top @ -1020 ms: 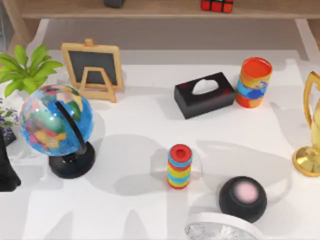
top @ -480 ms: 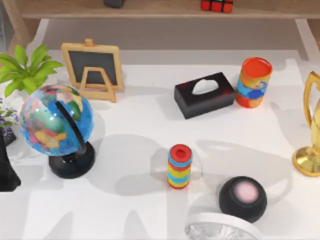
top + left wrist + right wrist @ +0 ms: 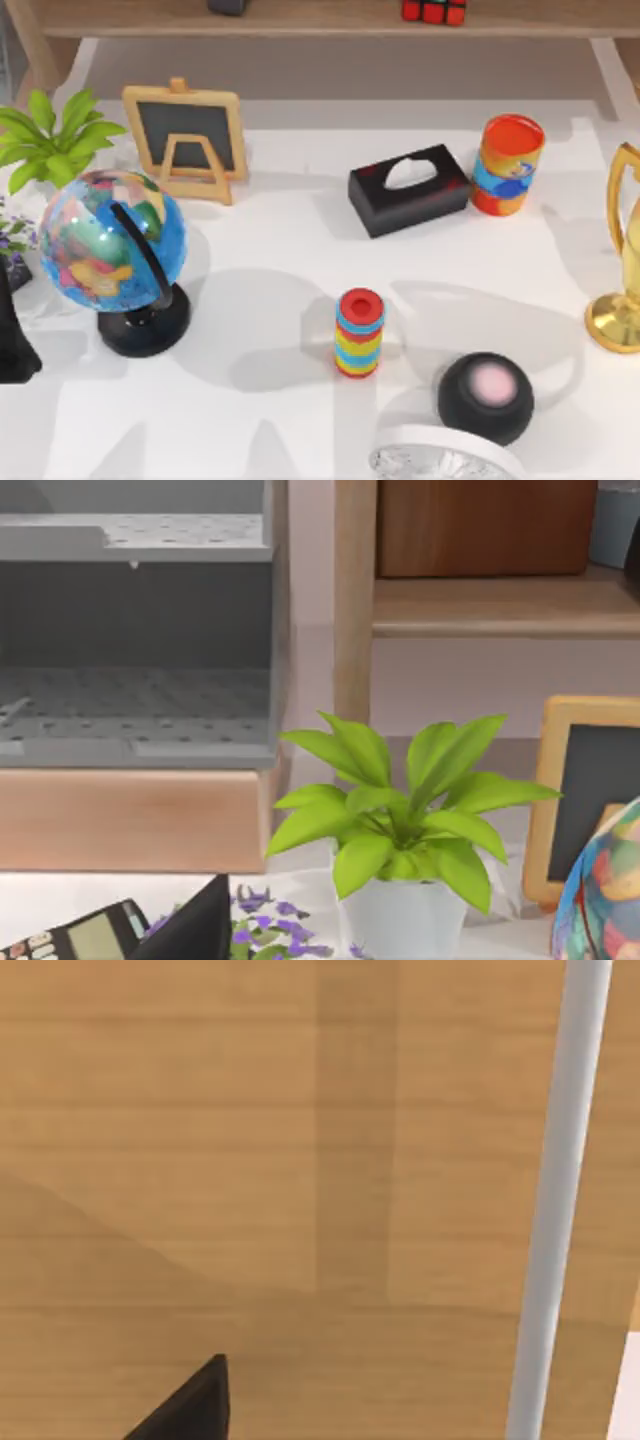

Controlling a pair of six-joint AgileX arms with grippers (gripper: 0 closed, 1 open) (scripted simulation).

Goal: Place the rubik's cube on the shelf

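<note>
The rubik's cube, red tiles split by black lines, rests on the light-brown wooden shelf at the back of the table, right of centre. No gripper is near it. My left arm is parked as a dark shape at the table's left edge. Its wrist view looks past a dark tip of the left gripper toward the shelf plank and its upright post. The right wrist view shows a dark tip of the right gripper close against light-brown wood.
On the white table stand a globe, a small chalkboard, a potted plant, a black tissue box, a striped cylinder, a striped cup, a gold trophy and a black round device.
</note>
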